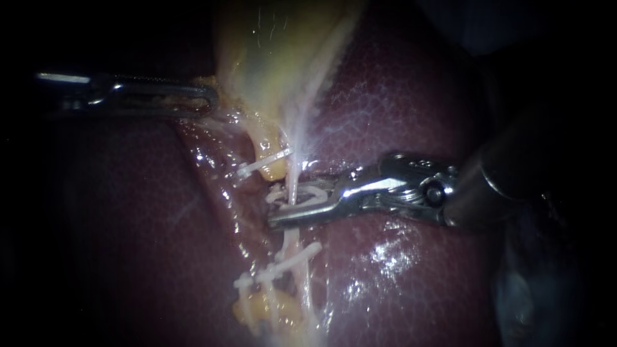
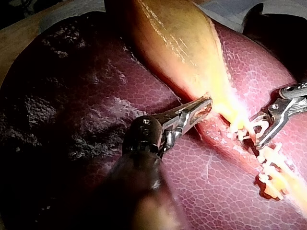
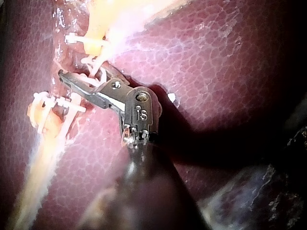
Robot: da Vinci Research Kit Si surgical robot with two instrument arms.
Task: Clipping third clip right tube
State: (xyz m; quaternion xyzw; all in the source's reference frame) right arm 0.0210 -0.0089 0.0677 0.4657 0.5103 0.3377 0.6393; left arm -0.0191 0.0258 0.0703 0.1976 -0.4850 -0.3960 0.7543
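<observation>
Right instrument (image 1: 302,204), entering from the frame's right, has its pincer grasping a clip (image 1: 307,196) astride the right tube (image 1: 292,173) at centre. Seat it square, clear of the neighbouring clips (image 1: 295,257), before squeezing. Left instrument (image 1: 209,99), upper left, has its pincer clenched on the gallbladder (image 1: 276,58).

Legible text: "is" on the right instrument's wrist.

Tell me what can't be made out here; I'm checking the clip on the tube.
Endoscope view: the tube inside the right instrument's jaws, covered by the clip they hold.
Right wrist view: the clip's far end, behind the jaws.
Endoscope view: how much gallbladder the left instrument's jaws grip, lost in shadow.
</observation>
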